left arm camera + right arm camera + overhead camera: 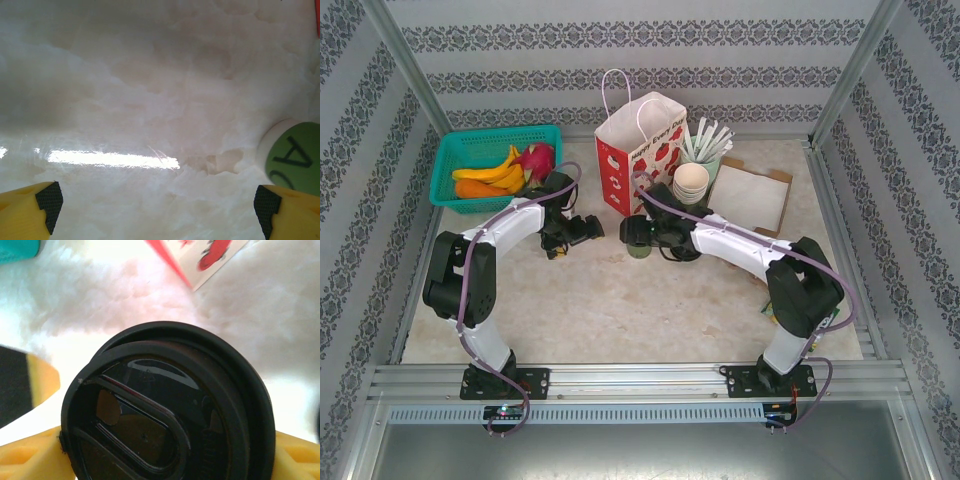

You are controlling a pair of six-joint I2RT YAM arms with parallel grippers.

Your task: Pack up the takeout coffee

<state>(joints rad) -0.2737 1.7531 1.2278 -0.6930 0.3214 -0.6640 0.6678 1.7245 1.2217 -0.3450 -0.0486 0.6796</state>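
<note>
The cup [641, 248], black lid [165, 410] on, sits on the table [620, 310] just in front of the bag [638, 150], between the two arms. The right gripper [645, 235] has its fingers [25, 460] on either side of the lid, close against it; I cannot tell whether they clamp it. The left gripper [568, 232] hangs beside the cup, jaws wide apart and empty. The task looks to be at the pick-up, with lifting the lid off and setting it down left to do.

clr: tbl [620, 310] front | obst: bag [638, 150], cup stack [691, 183] at rear
</note>
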